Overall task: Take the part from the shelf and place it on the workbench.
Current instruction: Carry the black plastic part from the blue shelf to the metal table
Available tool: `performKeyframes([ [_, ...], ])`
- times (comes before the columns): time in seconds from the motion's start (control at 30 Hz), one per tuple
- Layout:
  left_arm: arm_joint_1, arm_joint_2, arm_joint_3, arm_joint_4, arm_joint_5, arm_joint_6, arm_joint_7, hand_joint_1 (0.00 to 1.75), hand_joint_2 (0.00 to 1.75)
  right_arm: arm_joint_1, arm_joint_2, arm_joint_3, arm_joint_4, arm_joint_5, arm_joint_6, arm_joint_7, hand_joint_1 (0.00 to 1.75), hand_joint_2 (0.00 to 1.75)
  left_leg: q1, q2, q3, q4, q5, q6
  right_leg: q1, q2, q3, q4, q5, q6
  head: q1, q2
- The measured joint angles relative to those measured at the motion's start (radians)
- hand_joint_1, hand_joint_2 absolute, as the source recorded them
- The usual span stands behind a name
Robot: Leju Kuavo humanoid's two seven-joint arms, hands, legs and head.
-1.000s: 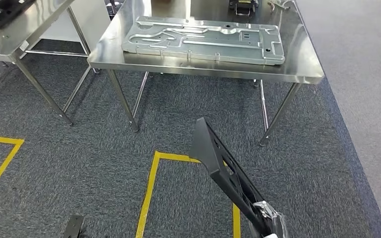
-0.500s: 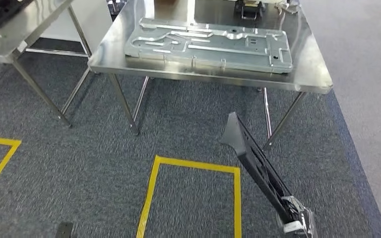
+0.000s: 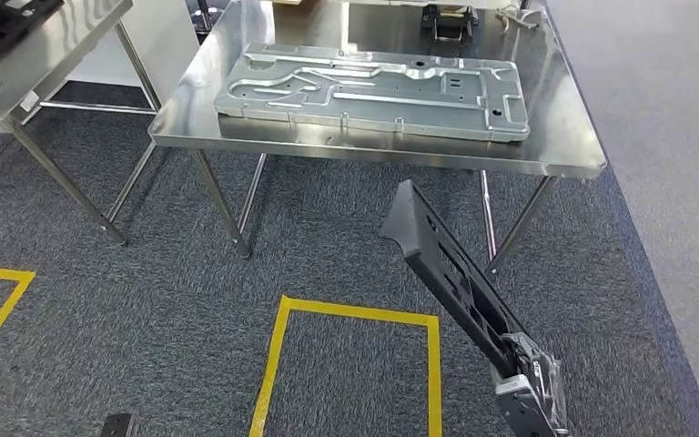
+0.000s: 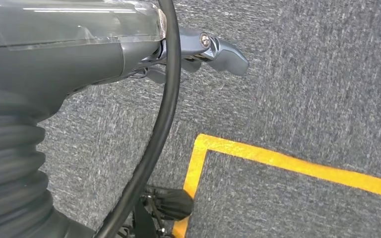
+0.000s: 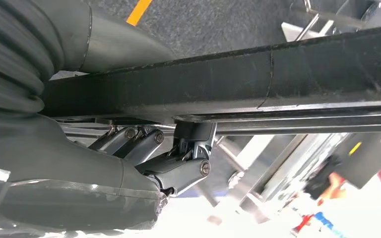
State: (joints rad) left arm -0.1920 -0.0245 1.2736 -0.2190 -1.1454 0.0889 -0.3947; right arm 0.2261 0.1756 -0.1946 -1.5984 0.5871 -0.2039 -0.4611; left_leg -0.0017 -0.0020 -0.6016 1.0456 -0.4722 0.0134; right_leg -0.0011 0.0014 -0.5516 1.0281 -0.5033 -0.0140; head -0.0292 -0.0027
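My right hand [image 3: 532, 391] grips one end of a long black part [image 3: 450, 273], which slants up and forward toward the steel workbench [image 3: 555, 150]. Up close, the right hand [image 5: 144, 158] has its fingers wrapped around the black part [image 5: 258, 79]. My left hand [image 4: 198, 49] hangs over the grey carpet with its fingers curled in and nothing in them. A large silver stamped metal plate [image 3: 373, 89] lies flat on the workbench.
A second steel table [image 3: 45, 55] at the left carries a black panel [image 3: 0, 18]. Small dark items [image 3: 446, 20] sit at the workbench's far edge. Yellow tape [image 3: 355, 314] marks a rectangle on the carpet before the workbench. Lighter floor runs along the right.
The whole view has shifted only slightly. The black part has swung to the right and risen closer to the workbench's front edge.
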Motion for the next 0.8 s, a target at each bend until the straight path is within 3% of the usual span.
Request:
performKeyframes([
  [0.13, -0.010, 0.000, -0.009, 0.000, -0.004, -0.016, 0.012, 0.00, 1.75, -0.064, -0.050, 0.101, -0.009, 0.049, -0.036, 0.074, 1.75, 1.75, 0.006, -0.001, 0.008, -0.018, 0.021, 0.018, 0.000, 0.000, -0.008, 0.021, -0.023, 0.022, 0.000, 0.000],
  [0.23, -0.018, -0.001, -0.018, 0.000, -0.009, -0.018, 0.028, 0.00, 1.75, -0.120, -0.088, 0.174, -0.008, 0.067, -0.054, 0.115, 1.75, 1.75, 0.010, 0.000, 0.011, -0.025, 0.024, 0.027, -0.007, 0.000, -0.088, 0.180, -0.101, 0.036, 0.000, 0.000],
  [0.27, -0.019, -0.001, -0.023, 0.000, -0.011, -0.018, 0.034, 0.00, 1.75, -0.137, -0.098, 0.198, -0.004, 0.071, -0.056, 0.126, 1.75, 1.75, 0.010, 0.000, 0.011, -0.025, 0.022, 0.027, -0.010, 0.000, -0.120, 0.236, -0.118, 0.040, 0.000, 0.000],
  [0.3, -0.020, -0.002, -0.027, 0.000, -0.014, -0.018, 0.040, 0.00, 1.75, -0.152, -0.108, 0.219, -0.001, 0.075, -0.056, 0.137, 1.75, 1.75, 0.010, -0.001, 0.012, -0.025, 0.021, 0.027, -0.013, 0.000, -0.141, 0.265, -0.116, 0.044, 0.000, 0.000],
  [0.33, -0.020, -0.002, -0.031, 0.000, -0.016, -0.017, 0.047, 0.00, 1.75, -0.167, -0.116, 0.237, 0.004, 0.079, -0.056, 0.147, 1.75, 1.75, 0.011, -0.002, 0.014, -0.024, 0.019, 0.026, -0.015, -0.001, -0.146, 0.260, -0.095, 0.046, 0.000, 0.000],
  [0.37, -0.021, -0.003, -0.035, 0.000, -0.018, -0.016, 0.053, 0.00, 1.75, -0.183, -0.123, 0.254, 0.008, 0.084, -0.054, 0.157, 1.75, 1.75, 0.011, -0.003, 0.017, -0.024, 0.017, 0.024, -0.018, -0.001, -0.132, 0.218, -0.058, 0.047, 0.000, 0.000],
  [0.4, -0.022, -0.003, -0.038, 0.000, -0.019, -0.016, 0.059, 0.00, 1.75, -0.201, -0.130, 0.270, 0.012, 0.091, -0.052, 0.167, 1.75, 1.75, 0.012, -0.004, 0.021, -0.024, 0.014, 0.021, -0.020, -0.001, -0.105, 0.149, -0.016, 0.047, 0.000, 0.000],
  [0.47, -0.025, -0.004, -0.047, 0.000, -0.024, -0.015, 0.069, 0.00, 1.75, -0.242, -0.143, 0.304, 0.022, 0.113, -0.046, 0.189, 1.75, 1.75, 0.008, -0.006, 0.023, -0.021, 0.009, 0.011, -0.018, 0.000, -0.058, 0.034, 0.034, 0.042, 0.000, 0.000],
  [0.5, -0.028, -0.004, -0.052, 0.000, -0.027, -0.014, 0.074, 0.00, 1.75, -0.260, -0.149, 0.323, 0.028, 0.127, -0.043, 0.200, 1.75, 1.75, 0.007, -0.006, 0.022, -0.020, 0.007, 0.006, -0.016, 0.001, -0.048, 0.006, 0.039, 0.038, 0.000, 0.000],
  [0.63, -0.036, -0.006, -0.066, 0.000, -0.037, -0.014, 0.086, 0.00, 1.75, -0.315, -0.172, 0.391, 0.048, 0.188, -0.032, 0.243, 1.75, 1.75, 0.010, -0.004, 0.014, -0.001, -0.006, -0.019, -0.016, 0.001, -0.041, -0.009, 0.039, 0.013, 0.000, 0.000],
  [0.7, -0.038, -0.007, -0.073, 0.000, -0.037, -0.014, 0.088, 0.00, 1.75, -0.333, -0.178, 0.414, 0.057, 0.205, -0.031, 0.253, 1.75, 1.75, 0.013, -0.003, -0.027, 0.088, -0.053, -0.027, -0.018, -0.001, -0.035, -0.014, 0.039, 0.002, 0.000, 0.000],
  [0.77, -0.039, -0.007, -0.078, 0.000, -0.038, -0.017, 0.093, 0.00, 1.75, -0.346, -0.185, 0.434, 0.068, 0.230, -0.031, 0.264, 1.75, 1.75, 0.013, -0.003, -0.093, 0.217, -0.106, -0.031, -0.015, -0.002, -0.032, -0.013, 0.036, -0.004, 0.000, 0.000],
  [0.8, -0.039, -0.008, -0.080, 0.000, -0.040, -0.019, 0.096, 0.00, 1.75, -0.351, -0.190, 0.445, 0.074, 0.251, -0.031, 0.273, 1.75, 1.75, 0.014, -0.003, -0.115, 0.255, -0.111, -0.032, -0.014, -0.002, -0.030, -0.013, 0.034, -0.005, 0.000, 0.000],
])
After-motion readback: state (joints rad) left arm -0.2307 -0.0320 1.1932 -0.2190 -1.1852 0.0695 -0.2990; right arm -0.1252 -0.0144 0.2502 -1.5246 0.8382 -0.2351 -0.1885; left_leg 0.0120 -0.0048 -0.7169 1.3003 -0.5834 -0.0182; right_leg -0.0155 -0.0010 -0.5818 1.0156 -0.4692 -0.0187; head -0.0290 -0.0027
